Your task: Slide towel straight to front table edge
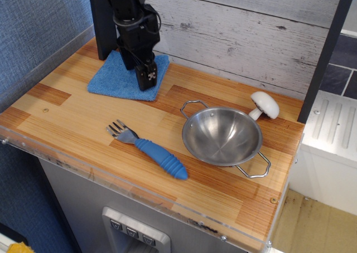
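Observation:
The bright blue folded towel (pixel 120 79) lies at the back left of the striped wood countertop, against the wall. My black gripper (pixel 148 80) hangs over the towel's right part, its tip low at the towel's front right edge; its fingers look close together, and I cannot tell whether it touches the cloth. The front table edge (pixel 128 187) with its clear acrylic strip runs along the near side, well in front of the towel.
A blue-handled fork (pixel 150 150) lies between the towel and the front edge. A steel bowl (pixel 222 137) with wire handles stands to the right, with a white mushroom (pixel 264 105) behind it. A dark post (pixel 323 52) rises at the right.

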You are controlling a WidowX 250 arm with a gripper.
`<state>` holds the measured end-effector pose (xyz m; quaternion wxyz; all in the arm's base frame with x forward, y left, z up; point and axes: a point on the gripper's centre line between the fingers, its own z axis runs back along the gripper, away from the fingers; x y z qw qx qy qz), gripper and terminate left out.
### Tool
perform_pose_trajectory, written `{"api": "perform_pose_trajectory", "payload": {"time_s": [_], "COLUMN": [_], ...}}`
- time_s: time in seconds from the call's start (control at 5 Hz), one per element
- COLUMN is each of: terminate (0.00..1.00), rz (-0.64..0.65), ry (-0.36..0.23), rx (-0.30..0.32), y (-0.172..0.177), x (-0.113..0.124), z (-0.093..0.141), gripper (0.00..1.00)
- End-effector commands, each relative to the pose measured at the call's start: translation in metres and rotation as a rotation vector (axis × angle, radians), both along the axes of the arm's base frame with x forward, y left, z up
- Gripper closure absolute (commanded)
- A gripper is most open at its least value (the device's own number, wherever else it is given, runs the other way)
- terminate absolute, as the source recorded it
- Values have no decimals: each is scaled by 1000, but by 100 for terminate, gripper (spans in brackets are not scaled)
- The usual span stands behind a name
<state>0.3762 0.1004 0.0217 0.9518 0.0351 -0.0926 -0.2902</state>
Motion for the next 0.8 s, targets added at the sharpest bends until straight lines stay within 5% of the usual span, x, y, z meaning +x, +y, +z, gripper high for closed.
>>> {"api": "perform_pose_trajectory", "payload": {"time_s": [0.0,0.6], "terminate": [0,0], "rz": [-9,57], "ry": [-26,-16], "rx": [-3,21], "y": [6,15], "x": [2,-40], "z": [6,16], "gripper": [0,0]}}
